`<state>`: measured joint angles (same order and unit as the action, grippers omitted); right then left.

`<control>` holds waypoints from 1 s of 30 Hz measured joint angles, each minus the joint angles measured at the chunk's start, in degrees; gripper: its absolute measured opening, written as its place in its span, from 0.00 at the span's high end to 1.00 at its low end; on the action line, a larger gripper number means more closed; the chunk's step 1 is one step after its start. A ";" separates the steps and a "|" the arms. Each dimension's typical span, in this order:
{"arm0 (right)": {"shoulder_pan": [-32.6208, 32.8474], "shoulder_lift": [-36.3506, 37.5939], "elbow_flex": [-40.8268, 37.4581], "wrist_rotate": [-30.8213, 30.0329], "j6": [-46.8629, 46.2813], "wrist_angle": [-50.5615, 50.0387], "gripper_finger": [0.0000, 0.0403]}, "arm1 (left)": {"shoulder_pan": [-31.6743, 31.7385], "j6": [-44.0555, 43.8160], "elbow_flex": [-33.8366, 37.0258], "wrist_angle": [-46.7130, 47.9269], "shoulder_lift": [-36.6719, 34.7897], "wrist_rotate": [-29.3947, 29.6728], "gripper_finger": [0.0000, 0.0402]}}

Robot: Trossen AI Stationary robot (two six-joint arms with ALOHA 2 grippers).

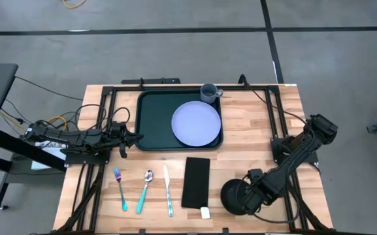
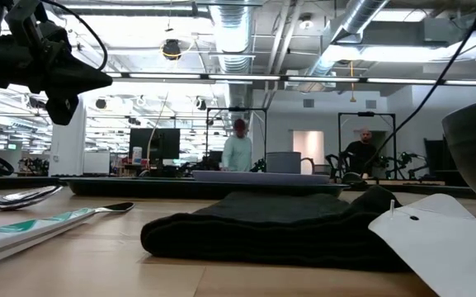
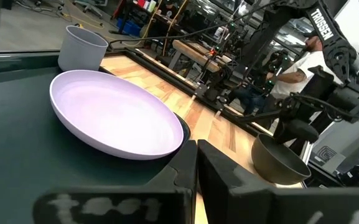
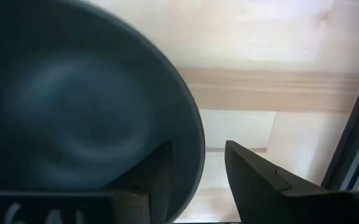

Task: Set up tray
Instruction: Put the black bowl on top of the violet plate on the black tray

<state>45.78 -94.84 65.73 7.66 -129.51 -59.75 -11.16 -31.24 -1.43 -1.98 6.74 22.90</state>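
Beside the black napkin (image 1: 196, 182), right gripper (image 1: 249, 194) straddles a dark bowl's (image 1: 235, 197) rim, clenched on it. Beyond the napkin, the tray (image 1: 154, 121) holds a lavender plate (image 1: 196, 123); left gripper (image 1: 127, 138), clenched empty, hovers beside the tray.

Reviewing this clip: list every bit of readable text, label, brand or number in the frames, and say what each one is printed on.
"TROSSEN": white capitals on the right arm, seen in the left wrist view.
Pale marks on the left gripper body: blurred, unreadable.
Pale marks at the right wrist view's lower edge, on the right gripper body: cut off, unreadable.
White tag on the napkin: no print legible.
Tray, plate, cup, bowl, cutlery: no text visible.
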 joint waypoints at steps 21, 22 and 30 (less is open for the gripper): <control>-7.28 -2.49 -0.76 1.48 8.77 9.11 0.98 | 0.00 0.04 0.00 0.02 0.00 -0.02 1.00; -8.77 -1.66 -0.76 0.27 10.66 9.29 0.99 | -0.01 0.06 0.00 0.02 0.02 -0.01 1.00; -27.22 3.93 1.04 -4.54 38.14 9.34 0.99 | -0.01 0.07 0.00 0.02 0.01 -0.02 1.00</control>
<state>18.56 -90.91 66.77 3.13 -91.37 -50.40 -11.17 -31.18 -1.43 -1.96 6.76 22.87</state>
